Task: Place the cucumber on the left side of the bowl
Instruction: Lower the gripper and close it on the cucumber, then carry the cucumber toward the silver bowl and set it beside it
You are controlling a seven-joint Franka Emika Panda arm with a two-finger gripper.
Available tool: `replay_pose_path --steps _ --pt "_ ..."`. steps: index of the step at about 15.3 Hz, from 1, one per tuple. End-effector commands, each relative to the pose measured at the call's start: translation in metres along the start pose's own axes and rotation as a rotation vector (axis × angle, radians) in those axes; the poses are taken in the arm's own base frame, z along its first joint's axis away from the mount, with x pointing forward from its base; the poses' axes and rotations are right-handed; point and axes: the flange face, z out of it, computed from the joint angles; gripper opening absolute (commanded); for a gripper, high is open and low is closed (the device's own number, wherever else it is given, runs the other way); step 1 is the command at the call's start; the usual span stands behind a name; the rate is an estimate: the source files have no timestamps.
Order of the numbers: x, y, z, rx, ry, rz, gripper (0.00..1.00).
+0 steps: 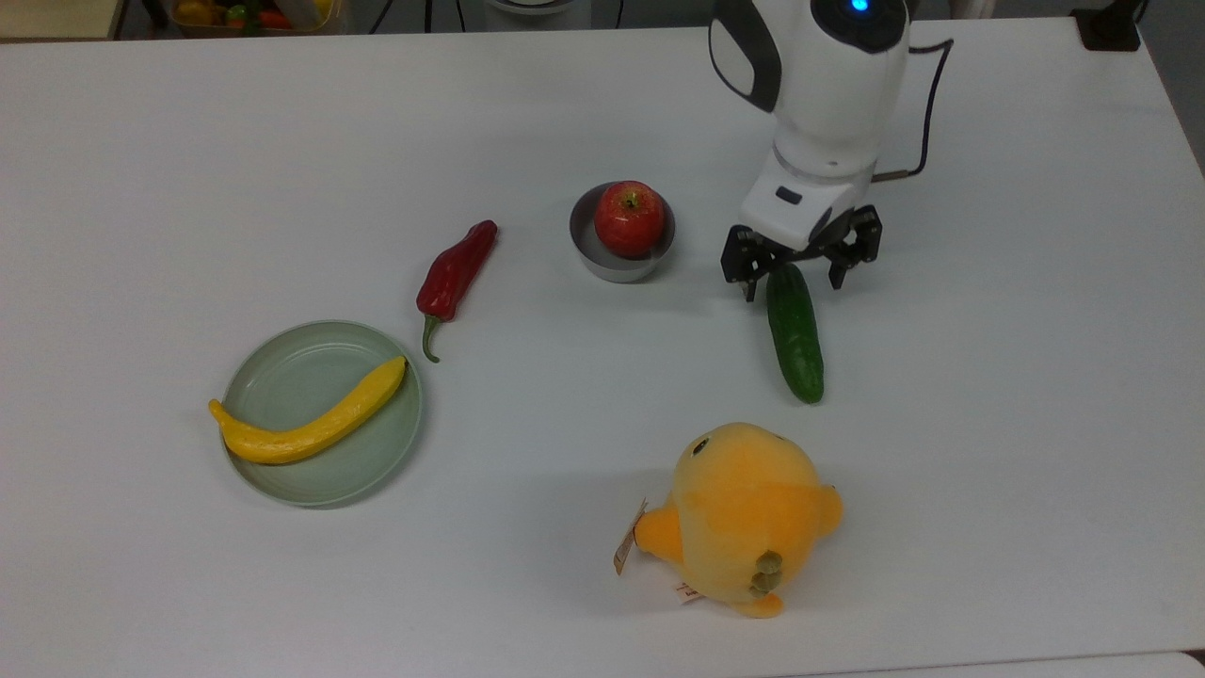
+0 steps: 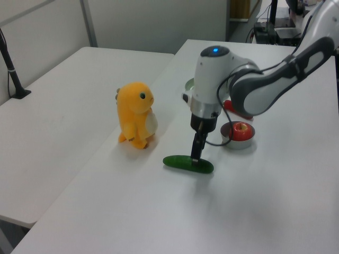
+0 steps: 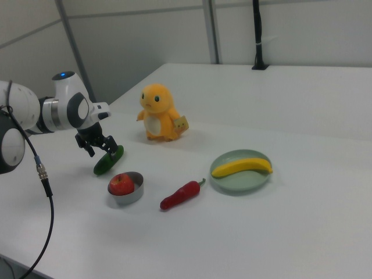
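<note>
White table (image 2: 132, 211); second white table (image 2: 47, 127) just beside it across a narrow gap. Pale grey wall panels (image 2: 153, 21) behind both.

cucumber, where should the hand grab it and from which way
Probably from straight above, fingers closing across the narrow width near the middle of the cucumber. It lies flat on the table with nothing touching it. The open hand already straddles its end nearest the bowl.
</note>
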Motion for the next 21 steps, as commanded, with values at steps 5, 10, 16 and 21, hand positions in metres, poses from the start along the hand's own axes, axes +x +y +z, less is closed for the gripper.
replay_pose_path --steps 5,10,16,21 --pt "0.006 -0.014 0.032 -0.032 0.047 -0.022 0.89" --pt "0.007 -0.011 0.024 -0.038 0.054 -0.030 0.30" --pt "-0.009 0.006 -0.007 -0.063 0.002 0.003 0.24" --pt "-0.034 0.032 -0.025 -0.165 -0.169 0.044 0.24"
